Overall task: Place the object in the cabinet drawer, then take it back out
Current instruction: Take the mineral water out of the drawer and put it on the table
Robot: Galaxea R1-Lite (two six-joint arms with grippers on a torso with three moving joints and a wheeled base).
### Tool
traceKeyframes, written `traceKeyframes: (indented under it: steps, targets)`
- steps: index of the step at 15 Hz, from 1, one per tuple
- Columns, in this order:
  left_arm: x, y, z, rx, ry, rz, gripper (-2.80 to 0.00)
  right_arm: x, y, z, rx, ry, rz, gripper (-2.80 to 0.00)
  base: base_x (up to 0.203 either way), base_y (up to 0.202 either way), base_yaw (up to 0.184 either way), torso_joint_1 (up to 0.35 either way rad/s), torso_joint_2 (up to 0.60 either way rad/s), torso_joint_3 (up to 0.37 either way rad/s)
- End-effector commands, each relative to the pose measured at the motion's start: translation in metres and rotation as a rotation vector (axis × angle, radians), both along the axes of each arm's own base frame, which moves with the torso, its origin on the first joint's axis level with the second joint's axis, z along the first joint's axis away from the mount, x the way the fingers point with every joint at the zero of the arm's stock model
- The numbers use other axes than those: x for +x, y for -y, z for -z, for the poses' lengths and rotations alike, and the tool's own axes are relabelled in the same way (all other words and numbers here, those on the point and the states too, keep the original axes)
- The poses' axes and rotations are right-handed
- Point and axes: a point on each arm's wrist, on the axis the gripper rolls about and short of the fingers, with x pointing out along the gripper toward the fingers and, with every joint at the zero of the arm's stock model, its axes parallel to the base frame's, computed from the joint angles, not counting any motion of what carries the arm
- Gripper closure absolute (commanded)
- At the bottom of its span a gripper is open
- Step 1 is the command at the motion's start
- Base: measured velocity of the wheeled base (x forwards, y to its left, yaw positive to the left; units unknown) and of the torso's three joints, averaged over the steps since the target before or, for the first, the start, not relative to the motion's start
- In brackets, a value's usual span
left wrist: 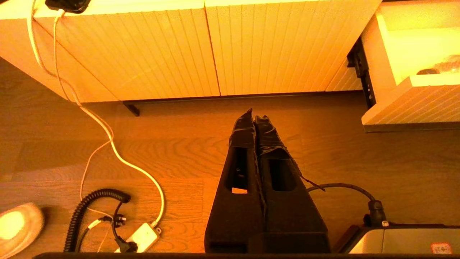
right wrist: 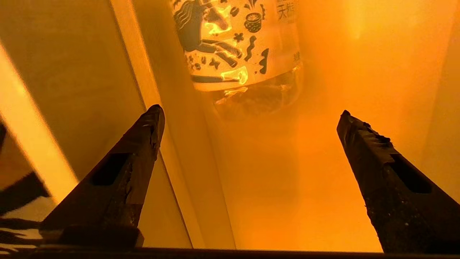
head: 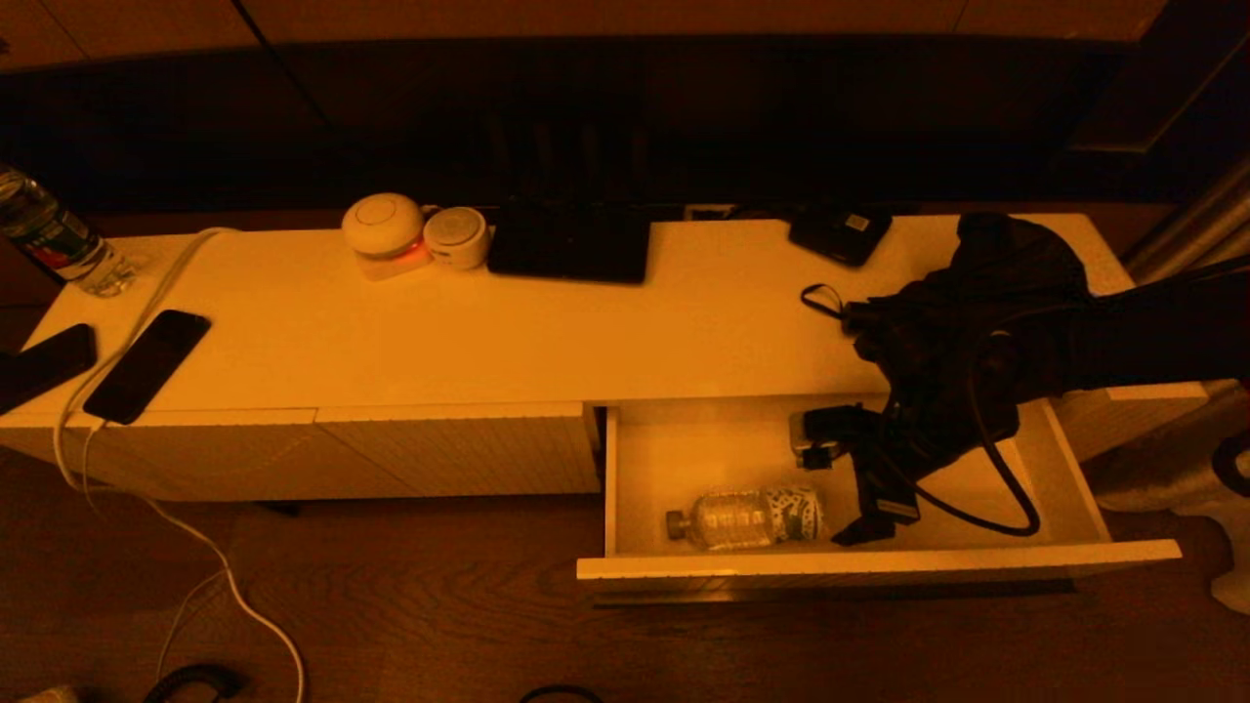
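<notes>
Bottle (head: 747, 516) lies on side in open cabinet drawer (head: 879, 564), near front wall, cap toward robot's left. Right hand (right wrist: 248, 144) just behind bottle's base, fingers spread wide, empty. Left hand (left wrist: 254, 120) parked over floor, fingers pressed together. Judgement: clear plastic, light, smooth, rolls easily, dents under squeeze; grip labelled mid-body across its width.
</notes>
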Motion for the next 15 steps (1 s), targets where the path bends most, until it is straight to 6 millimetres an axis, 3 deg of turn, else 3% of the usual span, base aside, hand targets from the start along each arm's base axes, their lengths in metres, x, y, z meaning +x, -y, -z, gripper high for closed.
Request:
traceKeyframes:
  steps: [1,15]
  targets:
    - [0.0,0.0,0.0,0.0,0.0,0.0,0.0,0.002,-0.005,0.005,0.001,-0.013,-0.006,-2.8,0.0,0.0,0.0,0.0,0.0,0.0]
    - [0.0,0.0,0.0,0.0,0.0,0.0,0.0,0.018,-0.013,0.0,0.002,0.002,-0.014,-2.8,0.0,0.0,0.0,0.0,0.0,0.0]
